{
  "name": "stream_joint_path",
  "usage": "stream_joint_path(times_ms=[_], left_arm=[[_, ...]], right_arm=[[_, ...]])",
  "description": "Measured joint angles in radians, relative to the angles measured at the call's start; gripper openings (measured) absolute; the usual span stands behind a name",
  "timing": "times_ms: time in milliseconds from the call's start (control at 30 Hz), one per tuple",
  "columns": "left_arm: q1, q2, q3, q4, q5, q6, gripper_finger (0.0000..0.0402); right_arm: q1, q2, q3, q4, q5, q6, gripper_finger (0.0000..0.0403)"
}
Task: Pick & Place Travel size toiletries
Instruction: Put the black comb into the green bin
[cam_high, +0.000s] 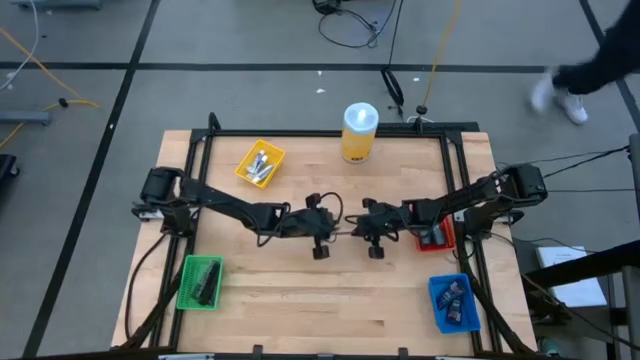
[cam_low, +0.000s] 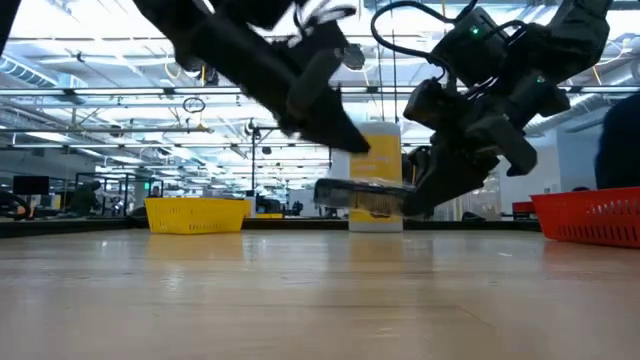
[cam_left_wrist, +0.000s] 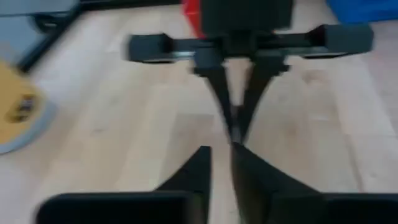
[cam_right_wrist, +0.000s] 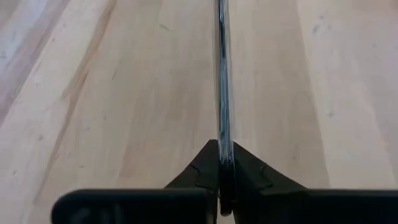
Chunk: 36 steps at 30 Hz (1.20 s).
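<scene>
Both arms meet over the table's middle. My right gripper is shut on a flat dark and silver sachet, which is held level above the table. The sachet reaches toward my left gripper. That gripper is open, with its fingertips just above the sachet's free end; I cannot tell whether they touch it. More toiletries lie in the yellow bin, green bin and blue bin. My right gripper pinches the sachet's right end between its two fingers, coming slanted down from the table's right, in line with its length. The sachet stands on edge in the hold, lifted clear of the table, and sticks out level toward the left arm.
A red bin sits partly under the right arm. The tall yellow canister with a white lid stands at the far edge. Bare wood lies between the green and blue bins. A person's shoe shows on the floor beyond.
</scene>
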Motion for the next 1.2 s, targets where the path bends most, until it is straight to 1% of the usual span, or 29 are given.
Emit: stream_joint_path(times_ms=[100,233,300,400,467,533,733,1033,1100,1200], left_arm=[[0.017,0.048,0.001,0.007,0.086,-0.021,0.0122],[0.027,0.123,-0.001,0.036,0.098,-0.030,0.0210],[0.028,0.155,0.001,0.077,0.097,-0.024,0.0235],[0.027,0.179,0.004,0.087,0.076,-0.022,0.0243],[0.027,0.179,0.005,0.088,0.065,-0.022,0.0231],[0.027,0.174,0.005,0.089,0.063,-0.023,0.0210],[0.025,0.138,0.008,0.070,0.062,-0.056,0.0134],[0.025,0.135,0.006,0.019,0.074,-0.053,0.0019],[0.024,0.135,0.006,0.020,0.075,-0.054,0.0007],[0.020,0.135,0.006,0.027,0.075,-0.054,0.0013]], right_arm=[[0.001,0.000,0.000,0.017,0.003,0.009,0.0013],[0.001,0.000,0.001,0.040,0.005,0.020,0.0010],[0.001,0.000,0.001,0.040,0.005,0.020,0.0008],[0.000,0.000,0.001,0.040,0.006,0.019,0.0009],[-0.001,0.000,0.001,0.037,0.006,0.019,0.0012],[-0.001,0.000,0.001,0.034,0.010,0.019,0.0013],[-0.002,-0.001,0.001,0.015,0.029,0.026,0.0010],[-0.002,-0.001,0.002,0.024,0.028,0.027,0.0013],[-0.002,-0.001,0.002,0.024,0.026,0.027,0.0015],[-0.002,-0.002,0.002,0.024,0.026,0.045,0.0026]])
